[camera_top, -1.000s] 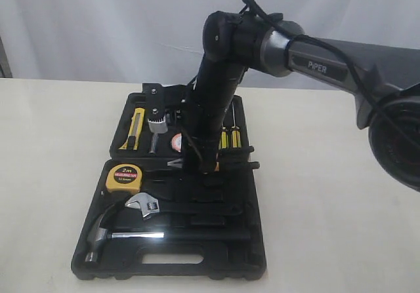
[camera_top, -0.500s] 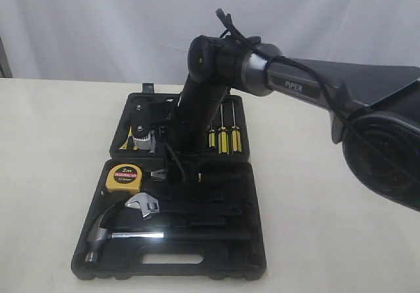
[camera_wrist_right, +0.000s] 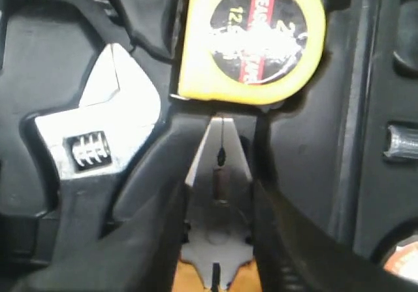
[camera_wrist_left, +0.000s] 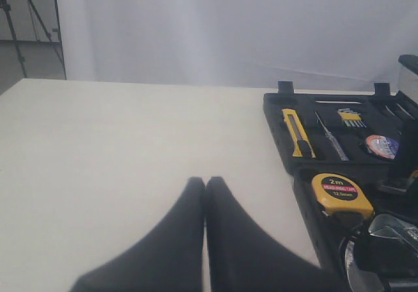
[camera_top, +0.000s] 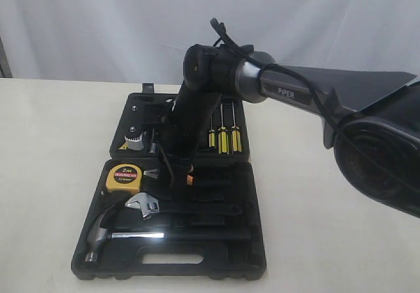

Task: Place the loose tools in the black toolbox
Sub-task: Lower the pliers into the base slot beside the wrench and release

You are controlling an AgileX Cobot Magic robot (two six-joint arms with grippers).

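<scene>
The black toolbox (camera_top: 197, 267) lies open on the table. My right gripper (camera_top: 172, 176) reaches into its near half, shut on the orange-and-black-handled pliers (camera_wrist_right: 220, 174), whose steel nose points at the yellow "2m" tape measure (camera_wrist_right: 251, 37). The nose tip (camera_top: 152, 174) sits just right of the tape measure (camera_top: 124, 177). The yellow-and-black utility knife (camera_wrist_left: 297, 133) and the red-and-white tape roll (camera_wrist_left: 381, 146) lie in the far half. My left gripper (camera_wrist_left: 205, 182) is shut on nothing, over bare table left of the case.
Three yellow-and-black screwdrivers (camera_top: 223, 139) stand in the far half. A silver wrench (camera_top: 146, 205) and a steel hammer (camera_top: 105, 231) lie in the near half. The wrench (camera_wrist_right: 98, 135) is close beside my right fingers. A white curtain hangs behind the table.
My right arm has swung left and down, carrying the pliers toward the spot beside the tape measure.
</scene>
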